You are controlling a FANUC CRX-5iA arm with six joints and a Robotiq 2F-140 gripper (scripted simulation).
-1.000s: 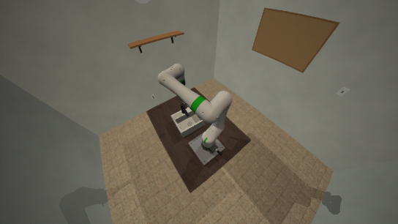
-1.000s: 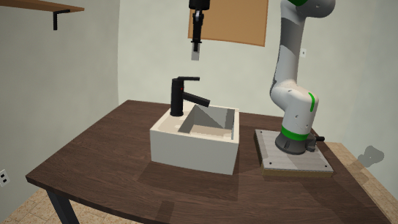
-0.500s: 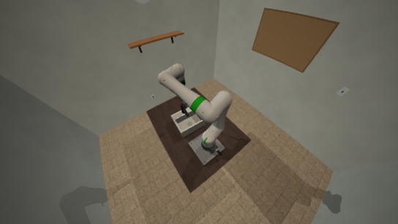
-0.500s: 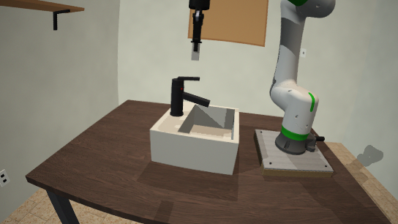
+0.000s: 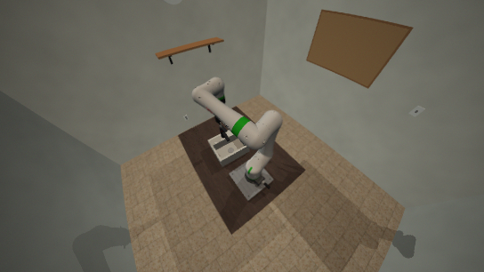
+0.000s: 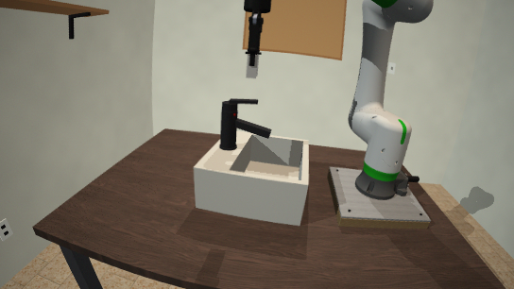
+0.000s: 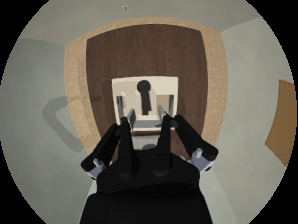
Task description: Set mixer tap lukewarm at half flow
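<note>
A black mixer tap [image 6: 230,126] stands at the middle of the left side of a white sink block [image 6: 252,180]. Its lever [image 6: 245,101] lies low and about level, pointing roughly the same way as the spout [image 6: 254,127]. A red dot [image 6: 234,114] shows on the tap body; I see no blue dot. My gripper [image 6: 252,71] hangs in the air well above the lever, pointing down, touching nothing. In the wrist view the fingers stand partly apart with nothing between them, and the tap [image 7: 143,95] shows far below in the gap.
The sink block sits on a dark wooden table [image 6: 142,208]. The arm's base [image 6: 380,186] stands on a grey plate to the right of the sink. A wall shelf [image 5: 189,47] and a cork board [image 5: 356,46] hang on the walls.
</note>
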